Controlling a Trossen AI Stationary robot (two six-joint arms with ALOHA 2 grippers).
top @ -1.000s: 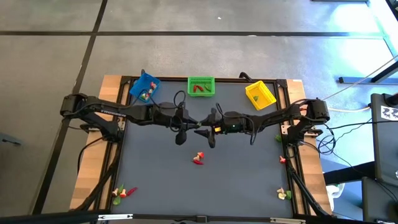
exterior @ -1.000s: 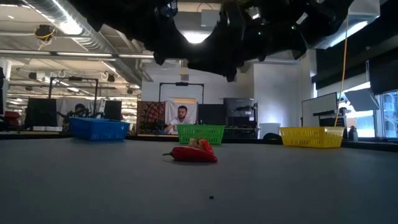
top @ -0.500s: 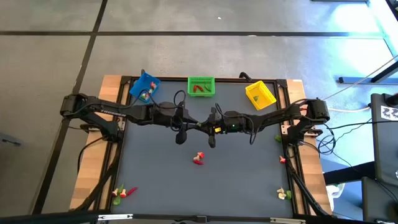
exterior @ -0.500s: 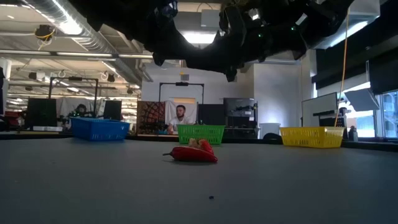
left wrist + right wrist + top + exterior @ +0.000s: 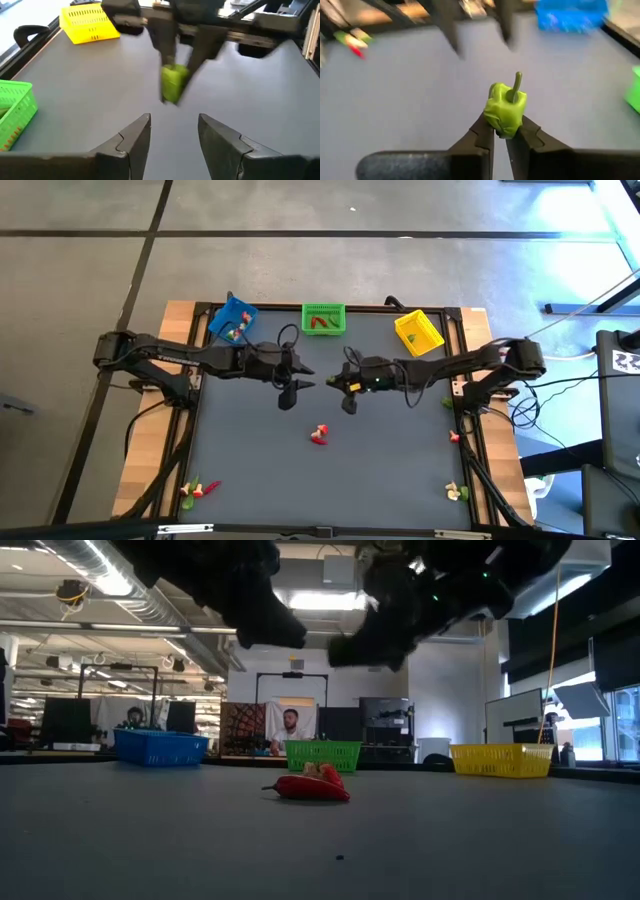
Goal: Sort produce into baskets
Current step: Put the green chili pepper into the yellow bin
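Three baskets line the desk's (image 5: 250, 470) far edge – blue basket (image 5: 232, 321), then green basket (image 5: 323, 318), then yellow basket (image 5: 418, 331). Mid-desk the left pincer (image 5: 172, 131) hangs above the surface, fingers parted and empty. Just beside it, facing it, the right pincer (image 5: 501, 131) is clamped on a green pepper (image 5: 507, 108), stem up – held clear of the desk. Nearer the front lies a red pepper (image 5: 308, 787) with a pale piece touching it. More small produce sits at both front corners.
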